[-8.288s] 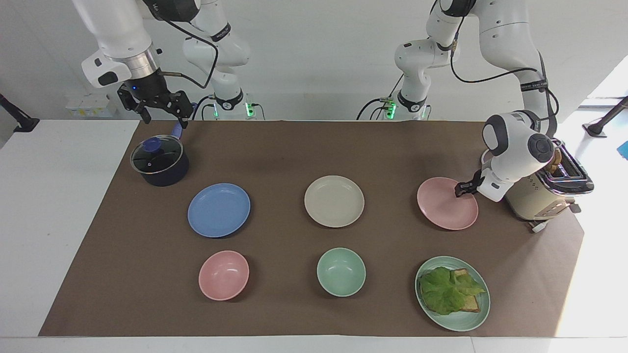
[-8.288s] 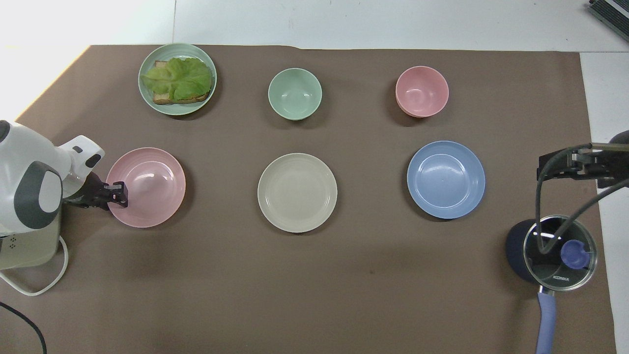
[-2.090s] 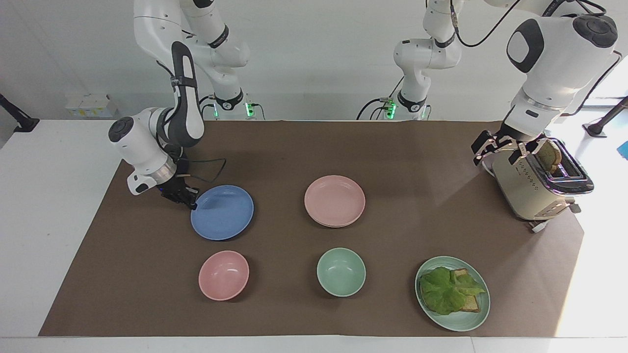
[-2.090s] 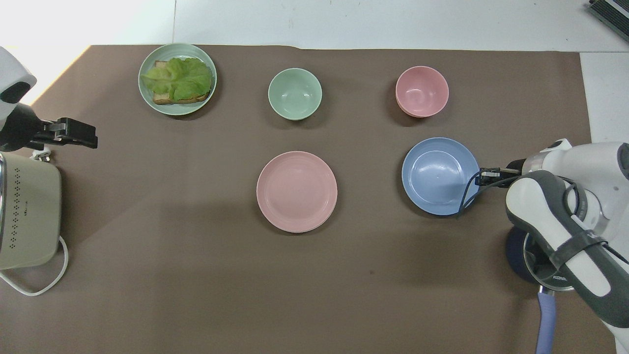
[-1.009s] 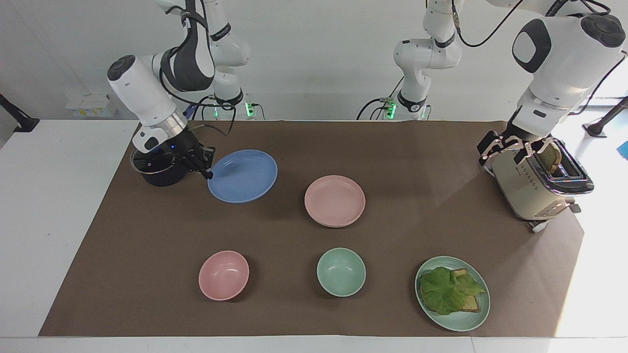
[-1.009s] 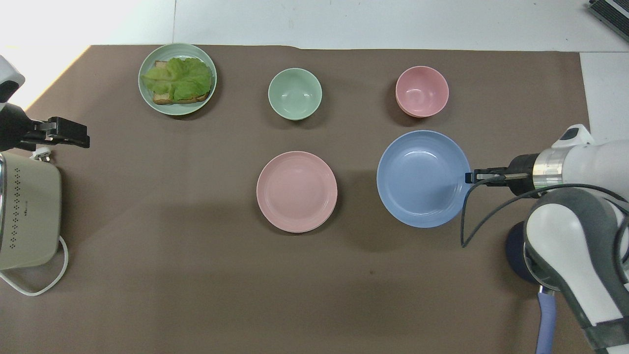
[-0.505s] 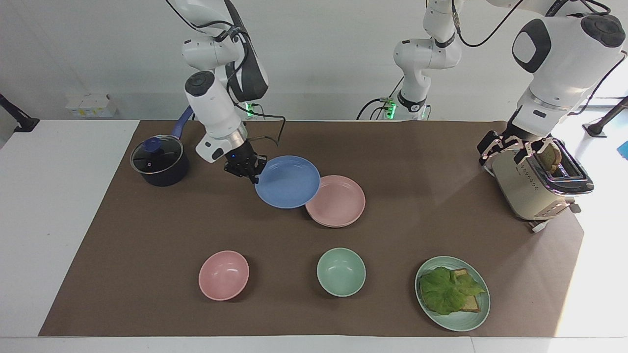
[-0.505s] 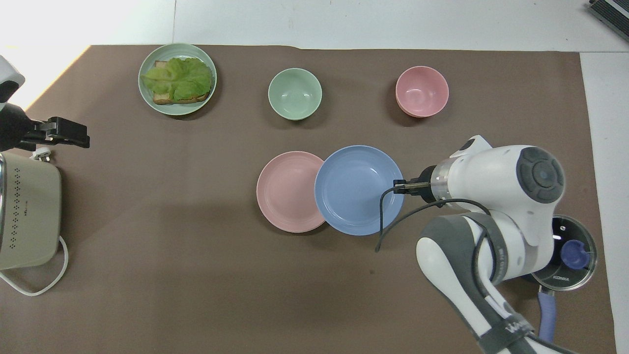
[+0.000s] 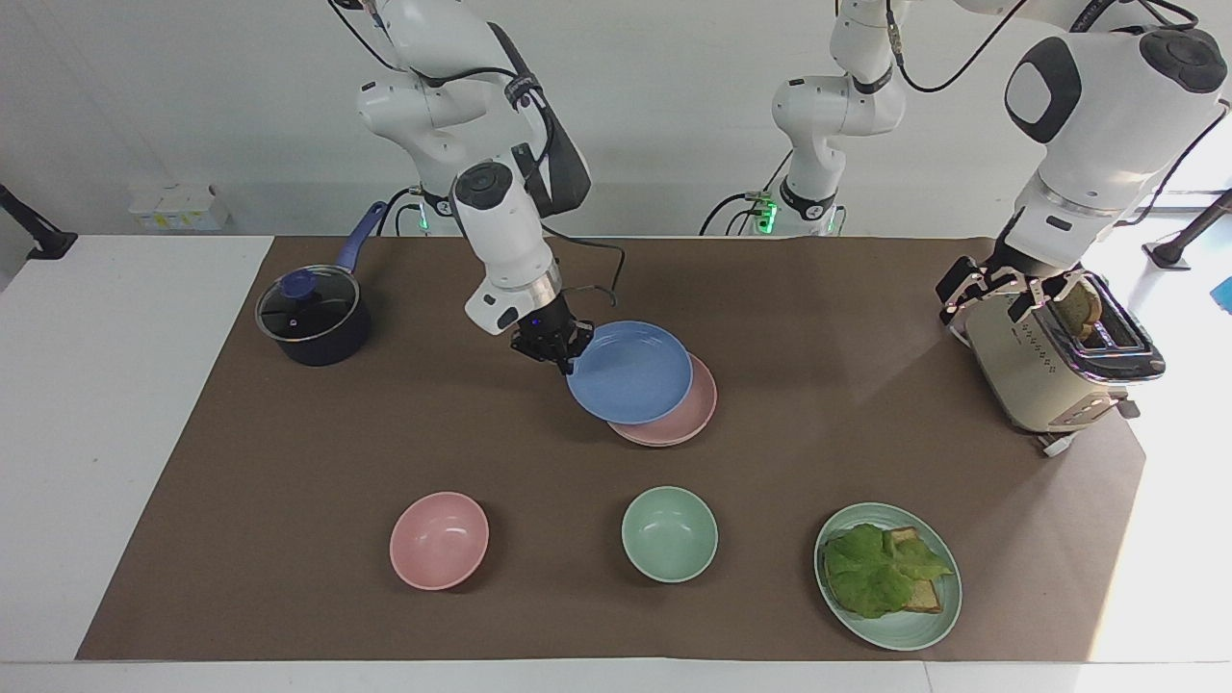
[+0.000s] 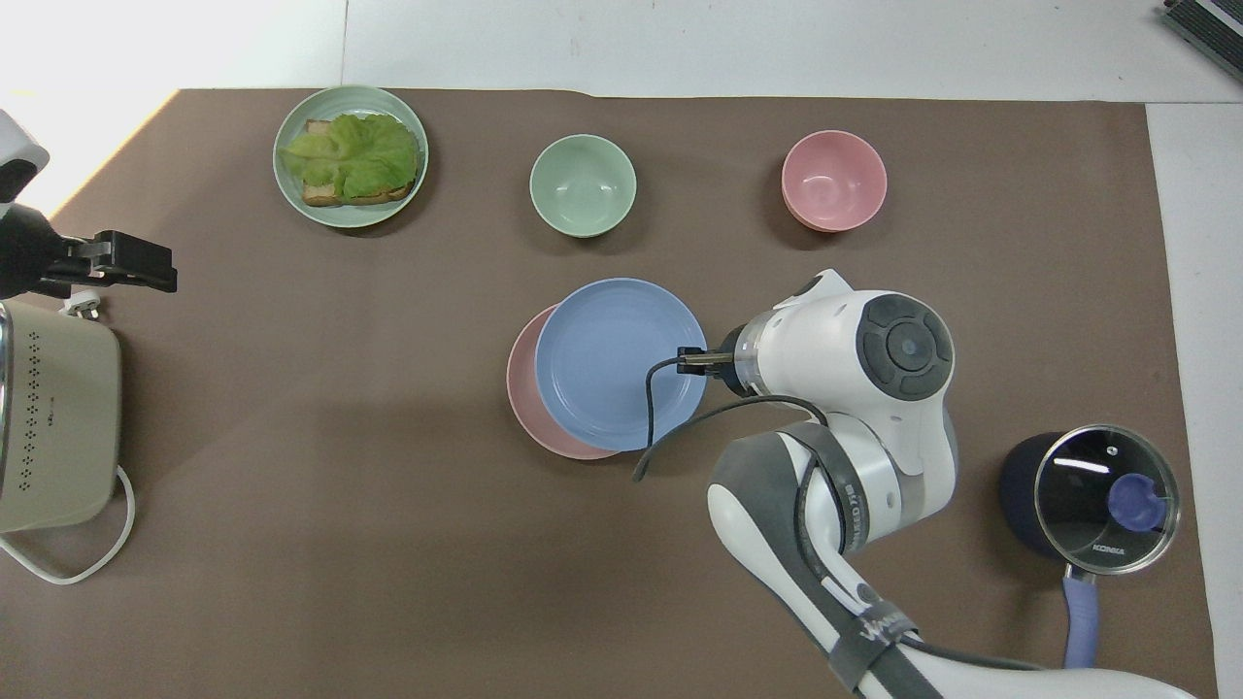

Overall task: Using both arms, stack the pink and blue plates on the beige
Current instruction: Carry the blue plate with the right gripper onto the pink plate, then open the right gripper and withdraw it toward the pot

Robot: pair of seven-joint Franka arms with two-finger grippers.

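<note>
1. Right gripper (image 9: pixel 561 355) is pinched shut on the rim of the blue plate (image 9: pixel 630 372), edge nearest its own arm's end of the table. Plate is in the air, slightly tilted, mostly over the pink plate (image 9: pixel 685 414).
2. Pink plate lies just below & a bit offset from the blue one; a crescent of it shows past the blue rim. Beige plate isn't visible, prob. under the pink.
3. Step in hand, as I read it: centre blue over pink, then lower. Carry it a bit more toward the left arm's end so rims line up before going down.
4. Level the plate first; a rim-only hold lets the free edge droop, so it could land edge-first & nudge the stack.
5. Release only once blue sits flat in pink's well; pull out sideways, low, w/o dragging the rim.
6. Plates: round, shallow, glossy, same size, raised rims, so they should nest. Smooth surfaces look slippery.
7. Left gripper (image 9: pixel 996 289) waits, fingers spread, over the toaster (image 9: pixel 1049 371), well apart from the stack.
8. Brown mat (image 9: pixel 289 462) under everything looks flat & dull.
</note>
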